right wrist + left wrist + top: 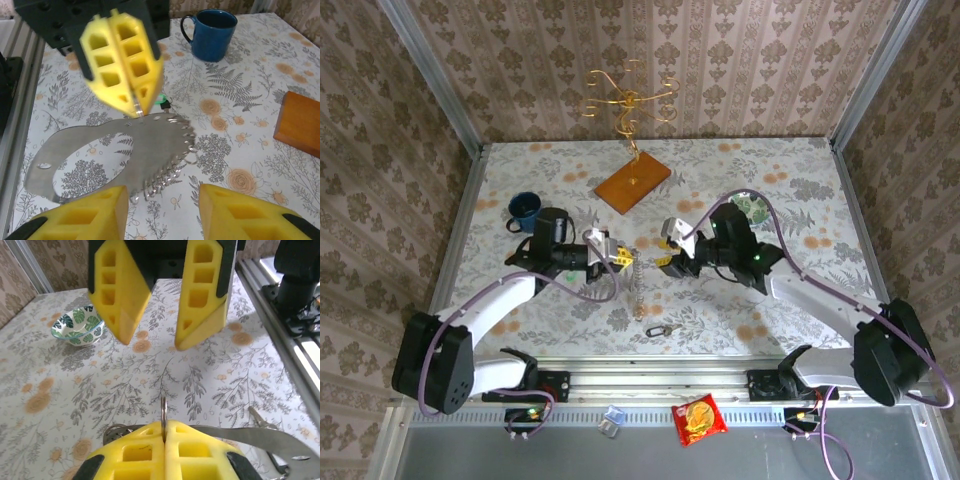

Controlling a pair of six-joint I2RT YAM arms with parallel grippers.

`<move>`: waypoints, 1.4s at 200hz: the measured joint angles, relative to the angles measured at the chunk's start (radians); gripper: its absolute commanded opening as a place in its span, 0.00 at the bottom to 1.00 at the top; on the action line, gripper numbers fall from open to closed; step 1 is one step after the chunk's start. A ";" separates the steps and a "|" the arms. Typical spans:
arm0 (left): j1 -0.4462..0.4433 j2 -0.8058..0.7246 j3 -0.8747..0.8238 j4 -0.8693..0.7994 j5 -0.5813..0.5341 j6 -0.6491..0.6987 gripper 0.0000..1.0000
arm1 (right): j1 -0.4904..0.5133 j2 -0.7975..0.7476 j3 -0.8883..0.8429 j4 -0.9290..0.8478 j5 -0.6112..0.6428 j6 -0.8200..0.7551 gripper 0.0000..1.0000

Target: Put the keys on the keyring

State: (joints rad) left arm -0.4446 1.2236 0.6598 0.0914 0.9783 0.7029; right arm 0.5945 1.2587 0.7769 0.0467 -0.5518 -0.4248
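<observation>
1. Left arm (490,310) reaches forward and inward, wrist pointing right.
2. Left claw (164,432): fingers pressed together, pinching the edge of the keyring (150,145).
3. Right arm (820,300) reaches inward, wrist pointing left.
4. Right claw (162,200): fingers parted, gripping nothing, facing the left claw at close range.

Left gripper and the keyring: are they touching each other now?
Touching. In the left wrist view, the left gripper is shut, its yellow fingers pinching the thin edge of the keyring. The right wrist view shows the same grip.
</observation>
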 measured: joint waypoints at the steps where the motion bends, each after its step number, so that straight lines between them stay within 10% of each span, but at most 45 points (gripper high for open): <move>1: 0.000 0.000 0.000 0.001 -0.001 0.001 0.00 | 0.001 0.000 0.000 0.001 0.002 0.000 0.40; 202: -0.059 -0.077 -0.071 0.118 -0.101 0.167 0.00 | 0.113 0.068 0.002 0.139 0.078 -0.152 0.26; 280: -0.091 -0.107 -0.071 0.116 -0.261 -0.007 0.00 | 0.116 -0.010 -0.045 0.157 0.145 -0.131 0.26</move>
State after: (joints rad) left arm -0.5354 1.1164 0.5888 0.2077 0.7174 0.6960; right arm 0.7101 1.2488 0.7315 0.2035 -0.4072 -0.5560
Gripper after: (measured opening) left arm 0.049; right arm 0.264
